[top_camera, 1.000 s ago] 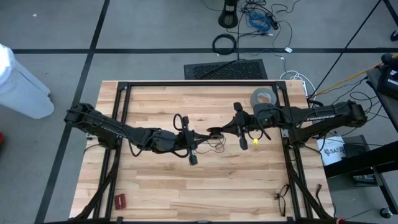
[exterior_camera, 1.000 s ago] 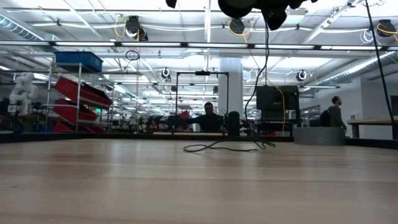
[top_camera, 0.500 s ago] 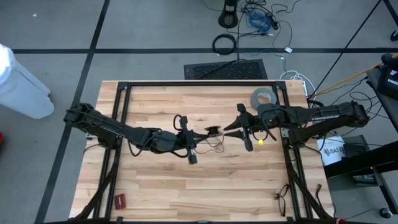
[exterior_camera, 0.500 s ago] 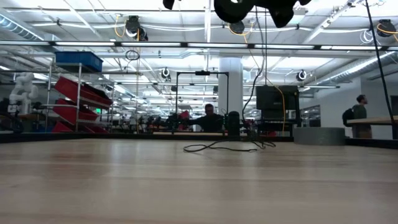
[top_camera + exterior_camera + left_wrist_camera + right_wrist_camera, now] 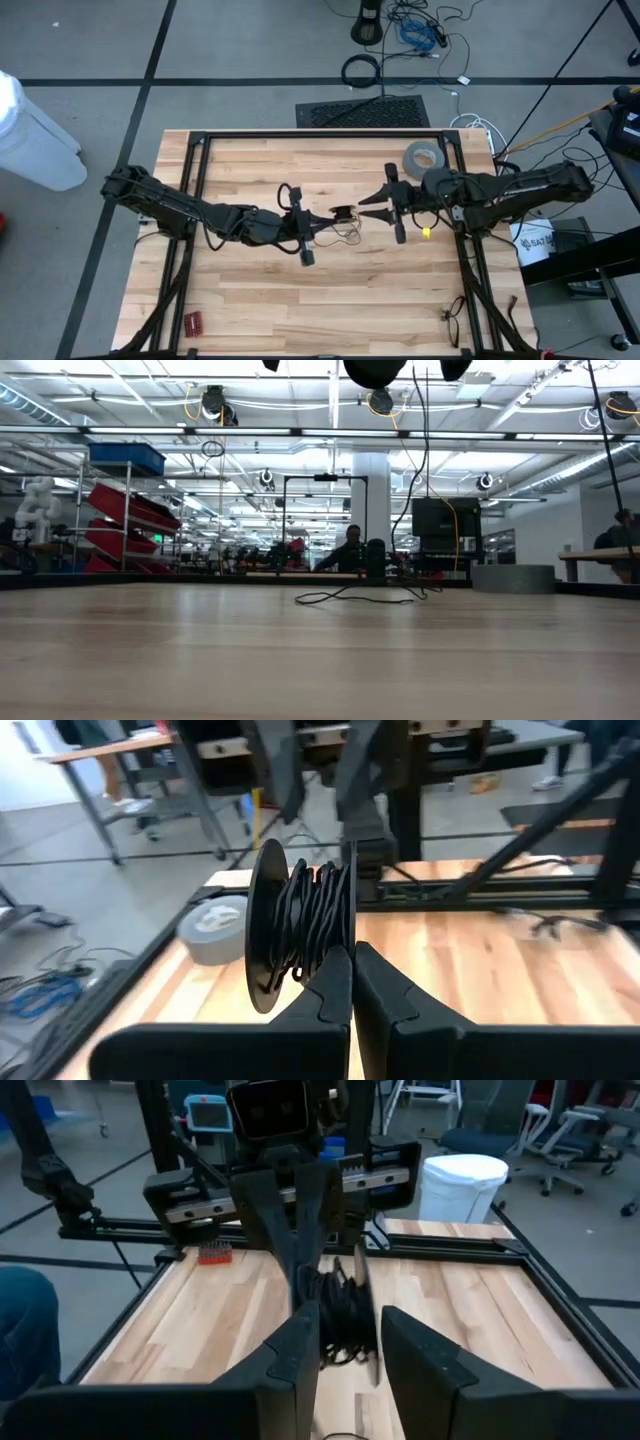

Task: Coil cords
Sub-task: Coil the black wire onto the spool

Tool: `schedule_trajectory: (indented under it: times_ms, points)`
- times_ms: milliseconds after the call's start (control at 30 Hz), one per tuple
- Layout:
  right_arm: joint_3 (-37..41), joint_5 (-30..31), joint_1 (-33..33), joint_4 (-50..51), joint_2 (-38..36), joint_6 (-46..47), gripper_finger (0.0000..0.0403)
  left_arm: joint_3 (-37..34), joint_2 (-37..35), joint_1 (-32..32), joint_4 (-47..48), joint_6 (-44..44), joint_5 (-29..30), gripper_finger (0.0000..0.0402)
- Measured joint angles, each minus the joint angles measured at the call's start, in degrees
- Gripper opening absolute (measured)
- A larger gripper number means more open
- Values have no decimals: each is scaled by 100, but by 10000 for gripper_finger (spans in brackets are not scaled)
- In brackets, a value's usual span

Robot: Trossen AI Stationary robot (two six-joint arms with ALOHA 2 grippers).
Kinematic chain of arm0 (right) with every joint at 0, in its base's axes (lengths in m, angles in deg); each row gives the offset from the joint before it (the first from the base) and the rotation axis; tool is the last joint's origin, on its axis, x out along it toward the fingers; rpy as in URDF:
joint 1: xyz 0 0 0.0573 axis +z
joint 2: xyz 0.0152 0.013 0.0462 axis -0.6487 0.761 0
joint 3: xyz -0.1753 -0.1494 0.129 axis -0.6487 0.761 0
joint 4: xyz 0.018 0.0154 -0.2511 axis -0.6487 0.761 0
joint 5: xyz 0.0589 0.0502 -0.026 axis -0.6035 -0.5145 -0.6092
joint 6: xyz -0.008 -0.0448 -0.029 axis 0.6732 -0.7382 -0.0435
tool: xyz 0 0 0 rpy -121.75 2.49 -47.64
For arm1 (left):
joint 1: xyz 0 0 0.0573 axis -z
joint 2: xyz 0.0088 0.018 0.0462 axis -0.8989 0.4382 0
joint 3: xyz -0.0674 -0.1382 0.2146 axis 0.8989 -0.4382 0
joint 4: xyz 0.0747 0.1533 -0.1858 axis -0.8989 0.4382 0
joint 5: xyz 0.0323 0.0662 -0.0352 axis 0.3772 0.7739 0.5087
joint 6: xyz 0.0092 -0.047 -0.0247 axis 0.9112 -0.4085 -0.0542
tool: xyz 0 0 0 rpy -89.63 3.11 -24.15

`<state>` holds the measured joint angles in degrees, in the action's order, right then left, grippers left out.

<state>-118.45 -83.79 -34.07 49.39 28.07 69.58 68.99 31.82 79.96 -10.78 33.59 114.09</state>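
One gripper [image 5: 372, 207] newly off cords [image 5: 343, 212]

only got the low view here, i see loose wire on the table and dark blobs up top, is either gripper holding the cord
observer: yes. The left gripper is shut on the cord, which is wound round a small black spool held above the table.
operator: and the right one
observer: the right gripper is open. It faces the spool from the opposite side, apart from it, and holds nothing.
operator: anything else near them up there
observer: a grey tape roll lies on the table beside the right arm, on its far side. Neither gripper touches it.
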Motion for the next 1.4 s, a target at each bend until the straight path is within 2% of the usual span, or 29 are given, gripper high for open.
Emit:
schedule_trajectory:
  times_ms: [167, 467, 900, 1067, 1300, 1400]
  points:
    - [0, 5, 52, -245, 204, -129, 106, 0, 0, 4, 5, 0, -183, 0]
    - [0, 44, 50, -249, 286, -243, 155, 0, 0, 7, 27, 0, -330, 0]
    - [0, -55, 50, -265, 620, -241, 159, 0, 0, 9, 45, 6, -507, 0]
    - [0, -323, 46, -275, 618, -243, 129, 0, 0, -7, 23, 9, -556, 0]
    - [0, -326, 43, -289, 633, -245, 23, 0, 0, -7, 0, 9, -563, 0]
    - [0, -317, 46, -287, 631, -236, 9, 0, 0, -7, -19, 11, -564, 0]
